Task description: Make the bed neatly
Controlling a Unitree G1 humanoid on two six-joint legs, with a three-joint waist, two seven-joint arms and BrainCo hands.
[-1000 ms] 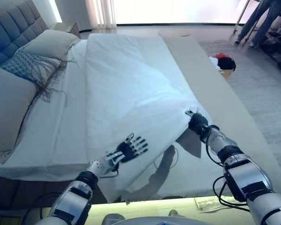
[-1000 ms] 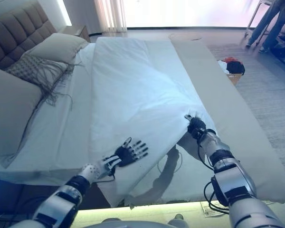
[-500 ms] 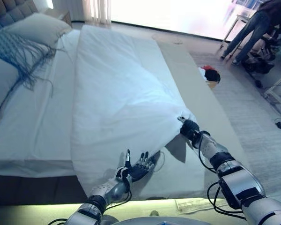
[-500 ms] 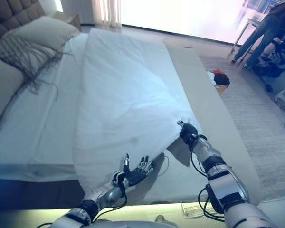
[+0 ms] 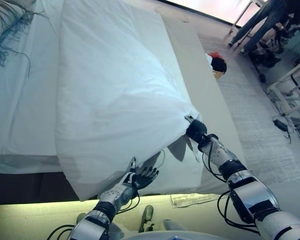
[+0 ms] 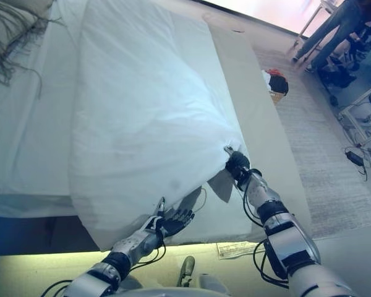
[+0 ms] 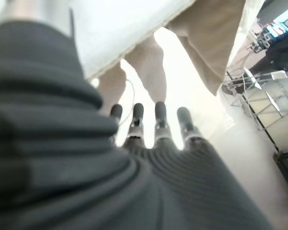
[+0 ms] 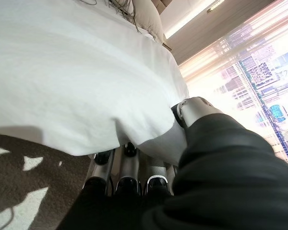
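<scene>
A white duvet (image 5: 115,90) is lying crosswise on a bed, over a pale sheet (image 5: 25,100) that shows along the left. Its near edge is drooping over the bedside.

At lower left, the left hand (image 5: 140,177) is hovering just below that drooping edge, fingers straight and spread, holding nothing. In its wrist view the fingertips are pointing up at the underside of the cloth.

To the right, the right hand (image 5: 196,131) is gripping the duvet's near corner, lifting it so the fabric is tenting up. Its wrist view shows thumb and fingers pinching a fold.

Further right, a tan cover (image 5: 200,85) is running across the bed's foot end, then grey carpet (image 5: 260,120) with a small basket of clothes (image 5: 217,65) and a person's legs (image 5: 255,25).

The duvet looks soft, light and floppy; it is likely to sag between grips, so hems and corners seem the best holds.

The bed's head end is cut off, and the duvet's underside is hidden.
</scene>
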